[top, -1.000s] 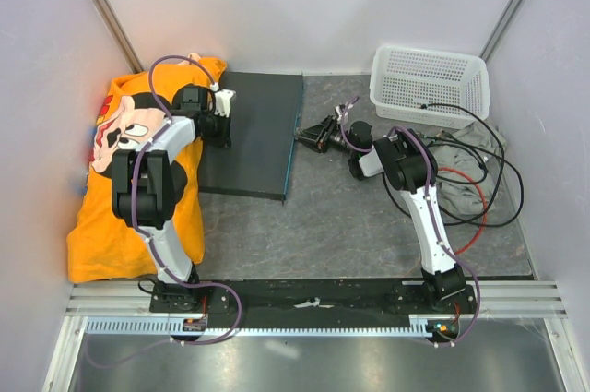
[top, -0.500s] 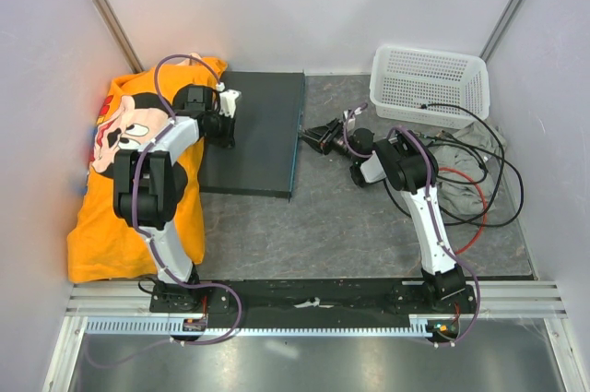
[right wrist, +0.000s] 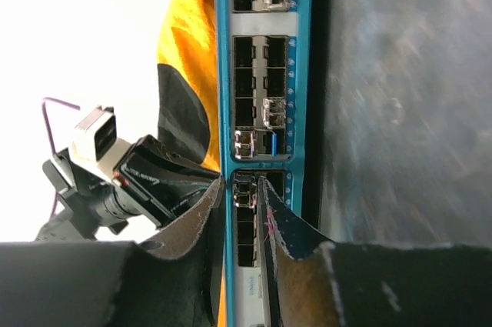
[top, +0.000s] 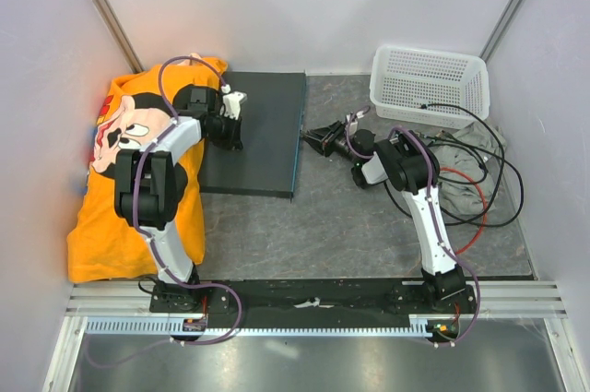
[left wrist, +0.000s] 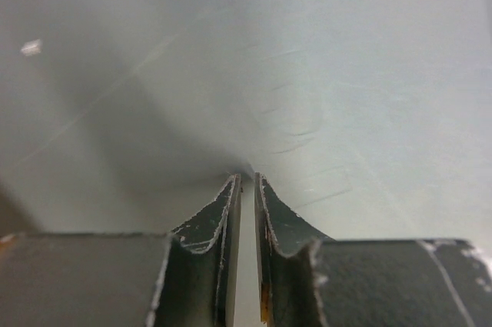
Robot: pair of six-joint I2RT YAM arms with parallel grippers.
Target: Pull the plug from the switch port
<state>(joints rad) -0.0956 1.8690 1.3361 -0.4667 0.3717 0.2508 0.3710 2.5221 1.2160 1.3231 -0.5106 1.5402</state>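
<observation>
The switch [top: 258, 134] lies flat at the back left, its teal front face [top: 297, 152] turned to the right. My left gripper [top: 230, 129] presses down on its dark top [left wrist: 307, 73], with the fingers nearly together and nothing between them [left wrist: 247, 177]. My right gripper [top: 315, 139] points at the front face [right wrist: 300, 73], close to it. Its jaws are slightly apart [right wrist: 240, 185], and a small metal plug [right wrist: 245, 196] in a socket sits in line between the tips. I cannot tell if they touch it. Other plugs [right wrist: 273, 111] sit in sockets further along.
A white mesh basket [top: 429, 86] stands at the back right. Black and red cables [top: 484, 184] and a grey cloth [top: 461, 196] lie below it. An orange cartoon-print cloth [top: 129, 171] lies under the switch's left side. Walls close in on the left, back and right.
My left gripper has moved right on the switch top, and the switch has slid a little to the right, towards the right gripper. The right gripper has shifted only slightly.
</observation>
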